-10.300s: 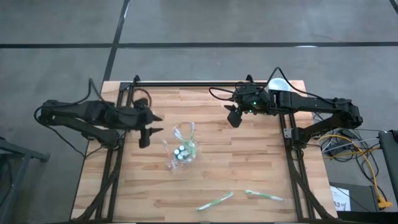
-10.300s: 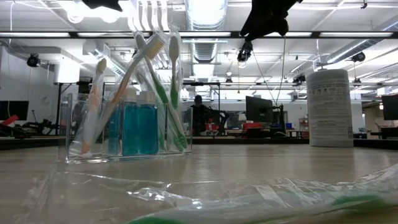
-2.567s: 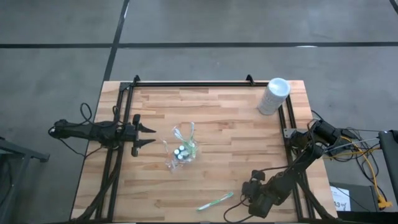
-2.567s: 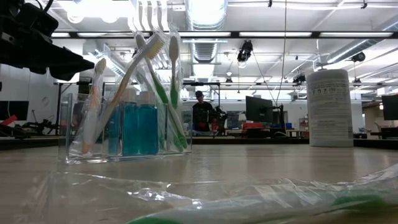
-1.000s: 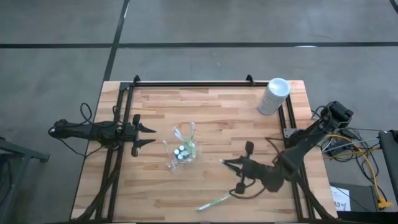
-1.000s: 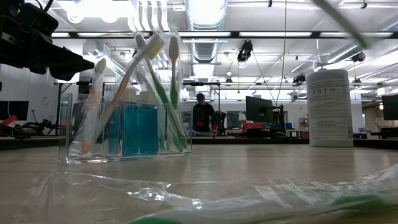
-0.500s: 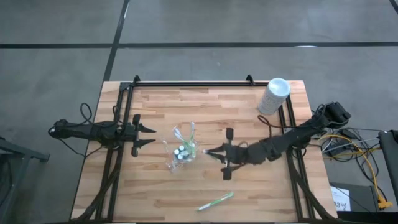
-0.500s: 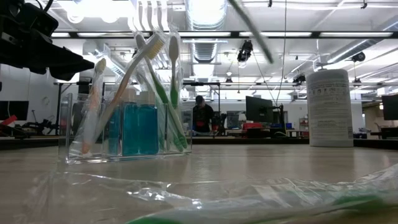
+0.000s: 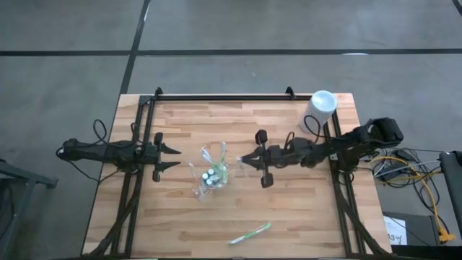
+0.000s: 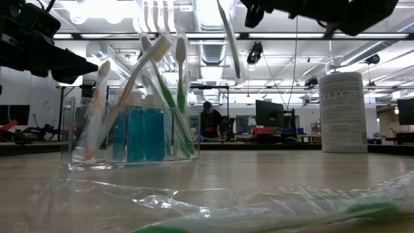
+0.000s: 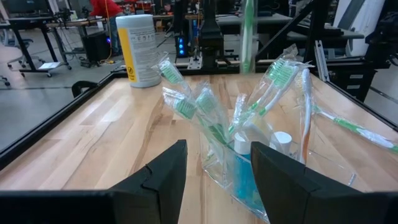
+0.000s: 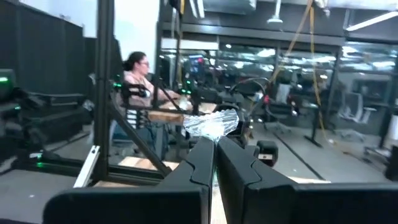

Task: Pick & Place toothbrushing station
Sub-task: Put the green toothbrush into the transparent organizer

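Wooden butcher-block table point(image 9: 238, 209), seen from the high view: a clear holder point(image 9: 211, 175) of toothbrushes and small bottles stands near the middle. Left gripper point(image 9: 167, 157) waits at the table's left edge, fingers spread apart, pointing toward the holder. Right gripper point(image 9: 245, 160) is stretched in from the right, just beside the holder, its fingertips pinched on a wrapped toothbrush. One green toothbrush point(image 9: 250, 233) lies loose near the front edge. White wipes canister point(image 9: 318, 111) stands at the far right corner.

Low view: the holder point(image 10: 129, 136) stands upright on the wood, holding blue bottles point(image 10: 143, 133) and several brushes leaning at angles. The carried toothbrush point(image 10: 229, 40) hangs tilted in the air just to the holder's right, above its rim, with the dark right arm point(image 10: 323, 11) overhead. Crumpled clear wrapping point(image 10: 213, 204) lies across the foreground. The canister point(image 10: 343, 112) stands to the right. A person point(image 10: 208, 121) sits far back in the room.

Left wrist view: both dark fingers point(image 11: 163, 177) are apart, with the holder point(image 11: 249, 162) ahead between them; the hanging green toothbrush point(image 11: 248, 34) shows above it, the canister point(image 11: 140, 51) beyond.

Right wrist view: fingers point(image 12: 200, 167) are closed together on clear wrapping point(image 12: 211, 122); a person point(image 12: 138, 78) sits in the room behind.
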You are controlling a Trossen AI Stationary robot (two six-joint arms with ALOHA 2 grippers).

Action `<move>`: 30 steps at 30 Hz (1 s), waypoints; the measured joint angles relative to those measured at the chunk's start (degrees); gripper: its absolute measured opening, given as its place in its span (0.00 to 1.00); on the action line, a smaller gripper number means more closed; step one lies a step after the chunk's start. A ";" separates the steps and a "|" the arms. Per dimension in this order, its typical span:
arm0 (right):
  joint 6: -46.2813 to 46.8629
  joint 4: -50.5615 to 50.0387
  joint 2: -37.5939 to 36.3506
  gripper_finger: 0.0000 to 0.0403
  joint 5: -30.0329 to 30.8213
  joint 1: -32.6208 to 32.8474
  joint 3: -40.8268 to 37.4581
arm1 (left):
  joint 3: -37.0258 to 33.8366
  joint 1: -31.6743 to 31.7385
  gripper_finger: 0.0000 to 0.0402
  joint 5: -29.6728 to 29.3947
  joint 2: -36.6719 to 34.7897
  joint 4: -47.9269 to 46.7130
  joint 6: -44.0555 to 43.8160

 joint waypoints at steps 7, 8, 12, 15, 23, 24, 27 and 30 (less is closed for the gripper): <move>2.67 3.77 3.66 0.02 -4.60 -2.98 -0.69 | -0.02 -0.02 0.45 0.02 0.19 0.02 0.00; 2.71 3.82 4.17 0.02 -4.60 -3.01 -0.56 | -0.02 0.00 0.45 0.00 0.29 0.02 0.00; 1.71 7.04 5.85 0.02 -4.88 -3.39 1.26 | -0.02 -0.01 0.45 0.00 0.38 0.02 0.00; 1.25 7.75 8.12 0.02 -5.03 -4.40 3.60 | -0.02 -0.02 0.45 0.00 0.42 0.02 0.00; 3.39 7.91 15.27 0.02 -10.46 -7.43 9.64 | -0.02 -0.01 0.45 0.00 0.44 0.02 0.00; 3.41 7.93 15.95 0.02 -10.40 -7.64 10.34 | -0.02 -0.01 0.45 0.02 0.44 0.02 0.00; 3.71 8.29 17.84 0.02 -10.37 -8.41 12.11 | -0.02 -0.02 0.45 0.00 0.44 0.02 0.00; 3.93 8.04 20.27 0.02 -10.37 -9.39 13.33 | -0.02 -0.02 0.45 0.01 0.44 0.03 0.00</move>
